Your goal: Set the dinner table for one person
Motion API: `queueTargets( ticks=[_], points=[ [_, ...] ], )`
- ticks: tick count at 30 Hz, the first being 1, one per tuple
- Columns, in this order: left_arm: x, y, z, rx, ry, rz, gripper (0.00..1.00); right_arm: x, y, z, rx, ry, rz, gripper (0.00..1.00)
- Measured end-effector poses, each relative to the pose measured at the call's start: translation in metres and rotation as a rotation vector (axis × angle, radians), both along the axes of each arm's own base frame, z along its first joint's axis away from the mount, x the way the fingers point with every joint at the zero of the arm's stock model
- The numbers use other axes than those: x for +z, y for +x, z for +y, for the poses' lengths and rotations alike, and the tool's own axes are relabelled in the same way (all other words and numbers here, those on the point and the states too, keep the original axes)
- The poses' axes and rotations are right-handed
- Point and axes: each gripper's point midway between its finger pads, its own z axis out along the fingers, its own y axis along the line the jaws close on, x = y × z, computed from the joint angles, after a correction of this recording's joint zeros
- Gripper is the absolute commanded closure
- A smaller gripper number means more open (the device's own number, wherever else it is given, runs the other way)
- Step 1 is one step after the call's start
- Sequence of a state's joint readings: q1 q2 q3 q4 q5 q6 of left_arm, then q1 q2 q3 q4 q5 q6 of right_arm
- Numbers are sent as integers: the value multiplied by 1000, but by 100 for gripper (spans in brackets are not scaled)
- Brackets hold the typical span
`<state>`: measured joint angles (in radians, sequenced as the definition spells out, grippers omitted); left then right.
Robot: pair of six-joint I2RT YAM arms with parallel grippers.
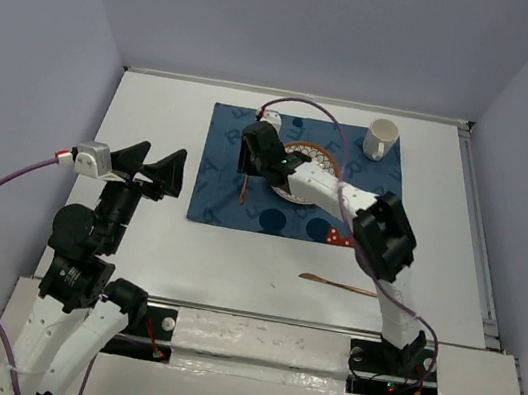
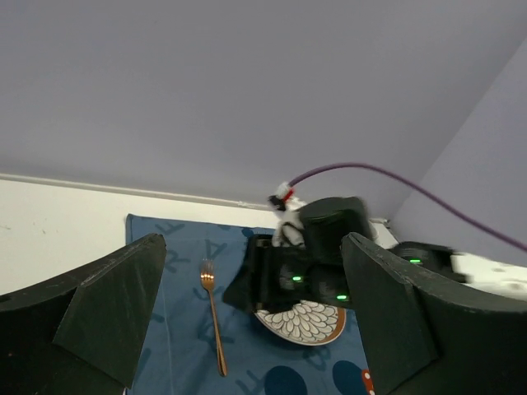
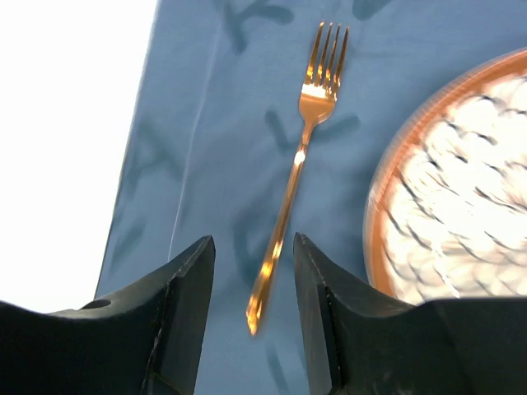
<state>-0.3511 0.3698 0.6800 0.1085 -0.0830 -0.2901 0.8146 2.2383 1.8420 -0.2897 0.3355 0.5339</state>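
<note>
the right gripper (image 3: 254,271) sat a little open over the fork (image 3: 300,152) on the blue mat (image 3: 214,123) mid-frame, and the left gripper (image 1: 160,162) at the left gaped wide, both empty.

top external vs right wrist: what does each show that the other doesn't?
Only top external: the mug, a copper utensil on the bare dinner table, the left gripper. Only right wrist: tines of the fork, and the right gripper open, handle end between its fingers. Both: fork, patterned plate, blue placemat.
</note>
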Motion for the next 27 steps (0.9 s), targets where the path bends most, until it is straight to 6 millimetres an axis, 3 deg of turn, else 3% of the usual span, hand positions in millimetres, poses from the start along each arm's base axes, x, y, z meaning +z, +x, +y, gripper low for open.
queueTargets(
  ticks=[3, 5, 8, 11, 13, 17, 22, 27],
  points=[
    [0, 0, 0, -1, 0, 0, 1, 48, -43, -29, 111, -12, -38, 50],
    [0, 0, -1, -4, 0, 0, 1, 78, -79, -63, 144, -9, -67, 42],
    [2, -2, -1, -9, -4, -7, 1, 93, -133, -115, 177, -13, -78, 39],
    [5, -5, 1, -9, -11, -22, 1, 76, -173, -159, 163, -42, -22, 39],
    [7, -7, 1, -9, -13, -30, 1, 48, -200, -187, 135, -92, 82, 39],
    [7, -6, 3, -1, -14, -31, 1, 13, -238, -222, 89, -174, 245, 32],
    [7, -5, 4, 8, -15, -27, 1, 6, -259, -243, 36, -210, 334, 29],
    [3, 0, 5, 19, -13, -11, 1, -20, -271, -257, 0, -322, 450, 12]
  ],
)
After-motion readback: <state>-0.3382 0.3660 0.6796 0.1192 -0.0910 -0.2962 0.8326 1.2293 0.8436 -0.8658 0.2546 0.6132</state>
